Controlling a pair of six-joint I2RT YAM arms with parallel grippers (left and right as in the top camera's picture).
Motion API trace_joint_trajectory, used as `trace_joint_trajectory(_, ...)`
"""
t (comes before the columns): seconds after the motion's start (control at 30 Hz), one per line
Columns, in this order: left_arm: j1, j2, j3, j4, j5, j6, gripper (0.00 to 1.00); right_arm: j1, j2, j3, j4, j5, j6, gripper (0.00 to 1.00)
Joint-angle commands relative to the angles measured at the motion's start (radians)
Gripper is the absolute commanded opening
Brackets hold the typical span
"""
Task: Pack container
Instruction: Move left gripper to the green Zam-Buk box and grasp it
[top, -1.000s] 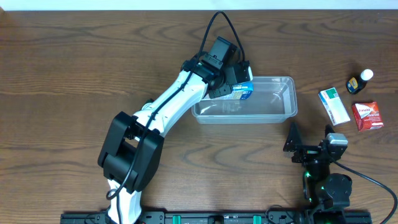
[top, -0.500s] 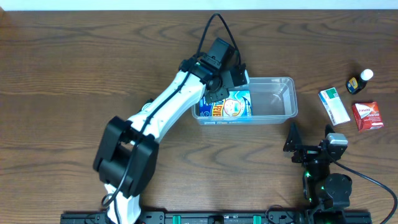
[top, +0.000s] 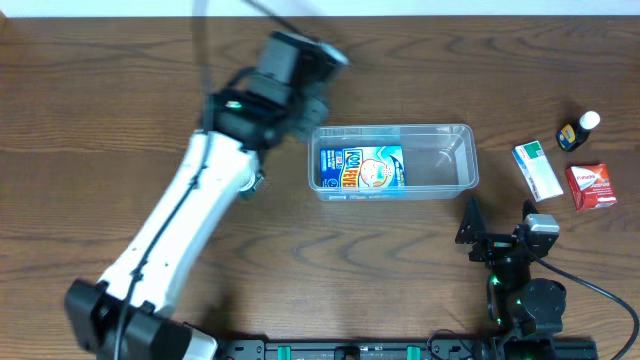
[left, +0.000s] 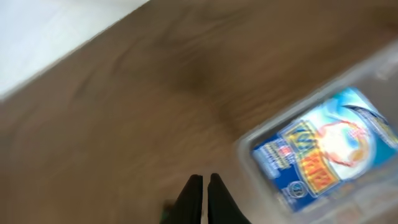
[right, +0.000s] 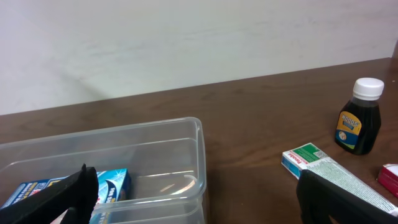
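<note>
The clear plastic container (top: 468, 158) stands right of the table's middle. A blue carton (top: 362, 168) lies flat in its left half. My left gripper (top: 305, 102) is blurred, just outside the container's far left corner. In the left wrist view its fingers (left: 204, 185) are shut and empty over bare wood, with the container (left: 245, 146) and the carton (left: 323, 155) to the right. My right gripper (top: 498, 228) is open and empty near the front edge, right of the container. Its view shows the container (right: 155, 134) and the carton (right: 107, 183) between the fingers (right: 199, 199).
A green and white box (top: 537, 170), a red box (top: 590, 186) and a small dark bottle (top: 578, 131) lie at the right of the table. The right wrist view shows the bottle (right: 359, 118), the green and white box (right: 323, 165) and the red box's edge (right: 390, 177).
My left gripper pushed down the blue carton, which now lies flat in the container. The left arm has swung back to the left, clear of the container. The right arm has not moved.
</note>
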Motion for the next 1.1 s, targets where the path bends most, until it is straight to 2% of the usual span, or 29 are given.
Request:
trace_joint_trajectory(0.0,0.101,-0.011,0.01,-0.055,-0.082,-0.288,0.06,-0.004,-0.004,-0.002,-0.004,0.011,0.014,0.99)
trace_joint_trajectory(0.13,0.236,-0.001,0.001,-0.13,-0.082,-0.477,0.06,-0.004,-0.004,-0.002,-0.004,0.011,0.014,0.99)
trace_joint_trajectory(0.3,0.364,0.01,-0.062,-0.144,-0.074,-0.57,0.06,-0.004,-0.004,-0.002,-0.004,0.011,0.013,0.99)
trace_joint_trajectory(0.63,0.404,0.016,-0.244,-0.098,-0.074,-0.577,0.07,-0.004,-0.004,-0.002,-0.004,0.011,0.014,0.99)
trace_joint_trajectory(0.8,0.404,0.021,-0.325,-0.01,-0.074,-0.515,0.07,-0.004,-0.004,-0.002,-0.004,0.011,0.014,0.99)
trace_joint_trajectory(0.83,0.404,0.021,-0.337,0.006,-0.072,-0.503,0.09,-0.004,-0.004,-0.002,-0.004,0.011,0.013,0.99)
trace_joint_trajectory(0.9,0.404,0.023,-0.356,0.028,-0.066,-0.47,0.22,-0.004,-0.004,-0.002,-0.004,0.011,0.013,0.99)
trace_joint_trajectory(0.97,0.404,0.024,-0.362,0.035,-0.066,-0.444,0.28,-0.004,-0.004,-0.002,-0.004,0.011,0.014,0.99)
trace_joint_trajectory(1.03,0.404,0.024,-0.364,0.043,-0.029,-0.379,0.48,-0.004,-0.004,-0.002,-0.004,0.011,0.014,0.99)
trace_joint_trajectory(1.07,0.404,0.024,-0.364,0.049,0.009,-0.329,0.64,-0.004,-0.004,-0.002,-0.004,0.011,0.013,0.99)
